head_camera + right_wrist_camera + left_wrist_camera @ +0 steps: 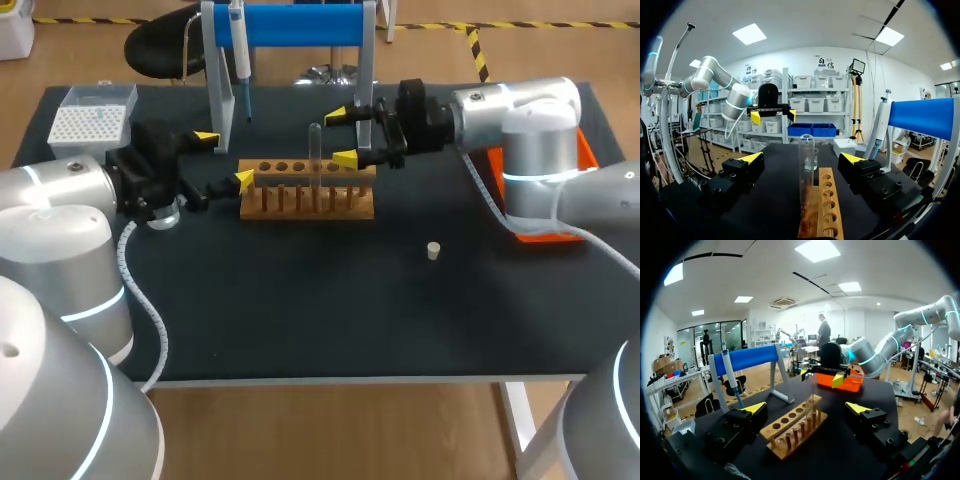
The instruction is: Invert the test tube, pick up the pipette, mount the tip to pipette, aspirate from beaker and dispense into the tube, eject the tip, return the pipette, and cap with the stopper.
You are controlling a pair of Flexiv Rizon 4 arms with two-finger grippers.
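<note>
A clear test tube (315,150) stands upside down in the wooden rack (308,192). My right gripper (343,137) is open at the rack's right end, fingers level with the tube and apart from it. In the right wrist view the tube (806,165) rises just ahead of the gap in the right gripper (801,158), over the rack (823,207). My left gripper (225,158) is open at the rack's left end; in its own view the left gripper (806,407) straddles the rack (792,427). The pipette (240,50) hangs on the blue stand. A stopper (433,250) lies on the mat.
A white tip box (92,115) sits at the back left corner. A small glass vessel (165,214) shows under my left wrist. An orange tray (545,235) lies under my right arm. The blue stand (290,25) rises behind the rack.
</note>
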